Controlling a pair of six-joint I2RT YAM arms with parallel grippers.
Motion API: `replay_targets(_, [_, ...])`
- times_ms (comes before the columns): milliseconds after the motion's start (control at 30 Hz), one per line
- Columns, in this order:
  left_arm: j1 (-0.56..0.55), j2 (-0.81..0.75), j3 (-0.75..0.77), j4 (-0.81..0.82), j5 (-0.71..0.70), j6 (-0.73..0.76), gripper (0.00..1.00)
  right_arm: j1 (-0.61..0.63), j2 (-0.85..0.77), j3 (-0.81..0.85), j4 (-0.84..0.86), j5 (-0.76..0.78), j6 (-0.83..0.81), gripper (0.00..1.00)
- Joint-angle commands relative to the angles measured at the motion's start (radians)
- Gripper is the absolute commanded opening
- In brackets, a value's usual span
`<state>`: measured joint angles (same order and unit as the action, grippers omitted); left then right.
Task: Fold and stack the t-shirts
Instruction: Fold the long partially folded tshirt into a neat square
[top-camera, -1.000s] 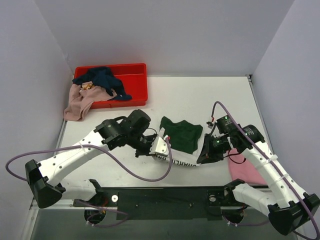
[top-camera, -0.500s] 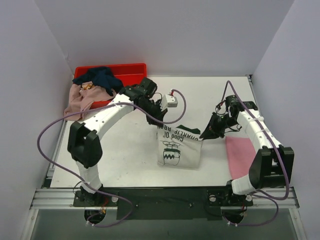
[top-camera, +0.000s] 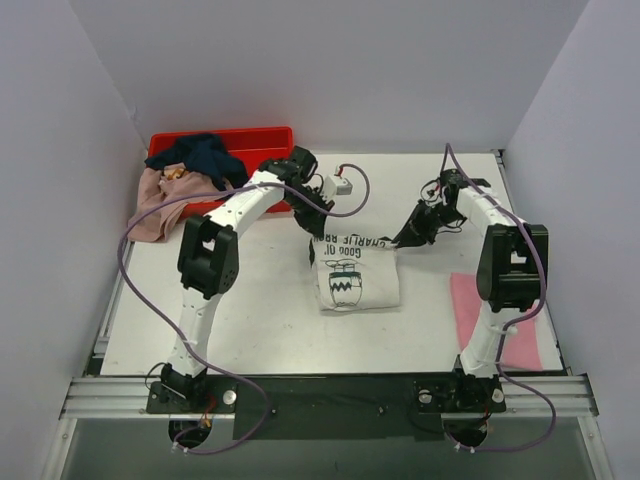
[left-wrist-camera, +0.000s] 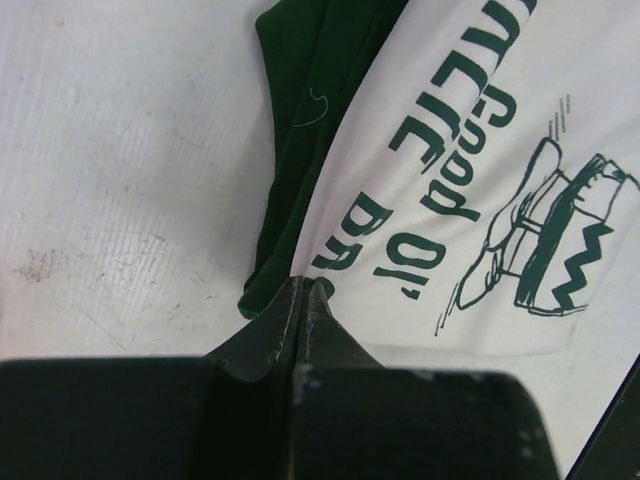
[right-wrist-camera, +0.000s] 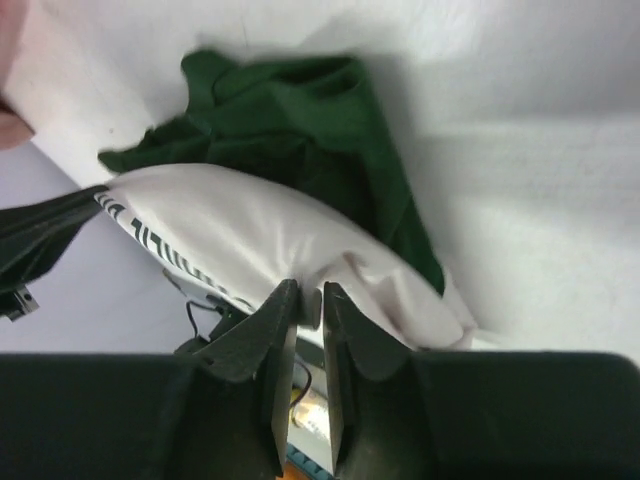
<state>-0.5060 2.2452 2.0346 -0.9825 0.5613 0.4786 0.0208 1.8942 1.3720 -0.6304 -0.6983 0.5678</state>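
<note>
A white t-shirt (top-camera: 357, 280) with dark green lettering and a cartoon print lies print-up at the table's middle. Its far edge is stretched between both grippers. My left gripper (top-camera: 316, 230) is shut on the far left corner; in the left wrist view its fingertips (left-wrist-camera: 305, 285) meet on the hem where the white front (left-wrist-camera: 470, 150) meets the green back. My right gripper (top-camera: 405, 240) pinches the far right corner. In the right wrist view the jaws (right-wrist-camera: 310, 290) stand a sliver apart with the white cloth (right-wrist-camera: 250, 230) puckered at their tips and green fabric (right-wrist-camera: 300, 130) behind.
A red crate (top-camera: 270, 150) stands at the back left with a navy t-shirt (top-camera: 205, 155) in it and a dusty pink one (top-camera: 158, 205) hanging over its left end. A bright pink t-shirt (top-camera: 478, 310) lies flat at the right, under the right arm.
Both arms have swung from the near edge to the far side, carrying the shirt's edge with them. The shirt went from green side up to print side up.
</note>
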Motion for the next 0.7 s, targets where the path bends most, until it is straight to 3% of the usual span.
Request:
replay_targets(0, [0.027, 0.034, 0.044, 0.025, -0.089, -0.046, 0.00, -0.010, 0.075, 0.090, 0.015, 0.082, 0.047, 0.24])
replay_targets(67, [0.037, 0.044, 0.036, 0.060, -0.118, -0.074, 0.05, -0.010, 0.111, 0.125, 0.034, 0.085, 0.055, 0.36])
replay_targets(100, [0.041, 0.053, 0.036, 0.073, -0.129, -0.090, 0.12, -0.009, 0.124, 0.153, 0.035, 0.088, 0.056, 0.37])
replay_targets(200, [0.047, 0.051, 0.038, 0.082, -0.184, -0.132, 0.21, -0.012, 0.099, 0.196, 0.035, 0.138, 0.032, 0.39])
replay_targets(233, [0.049, 0.041, 0.036, 0.094, -0.205, -0.158, 0.28, -0.006, 0.062, 0.205, 0.035, 0.189, 0.018, 0.39])
replay_targets(300, [0.055, 0.018, 0.029, 0.125, -0.237, -0.205, 0.29, 0.008, -0.015, 0.197, 0.044, 0.279, -0.055, 0.39])
replay_targets(333, [0.058, 0.013, 0.024, 0.142, -0.250, -0.234, 0.34, 0.027, -0.038, 0.168, 0.058, 0.339, -0.072, 0.39])
replay_targets(400, [0.058, -0.019, 0.021, 0.153, -0.268, -0.267, 0.40, 0.068, -0.145, 0.083, 0.124, 0.352, -0.130, 0.33])
replay_targets(500, [0.058, -0.052, 0.013, 0.157, -0.276, -0.287, 0.42, 0.131, -0.195, -0.016, 0.242, 0.277, -0.173, 0.08])
replay_targets(567, [0.054, -0.090, 0.004, 0.160, -0.275, -0.285, 0.42, 0.156, -0.155, -0.030, 0.242, 0.194, -0.161, 0.00])
replay_targets(667, [0.029, -0.171, -0.052, 0.171, -0.239, -0.267, 0.38, 0.177, -0.055, -0.004, 0.258, 0.126, -0.148, 0.00])
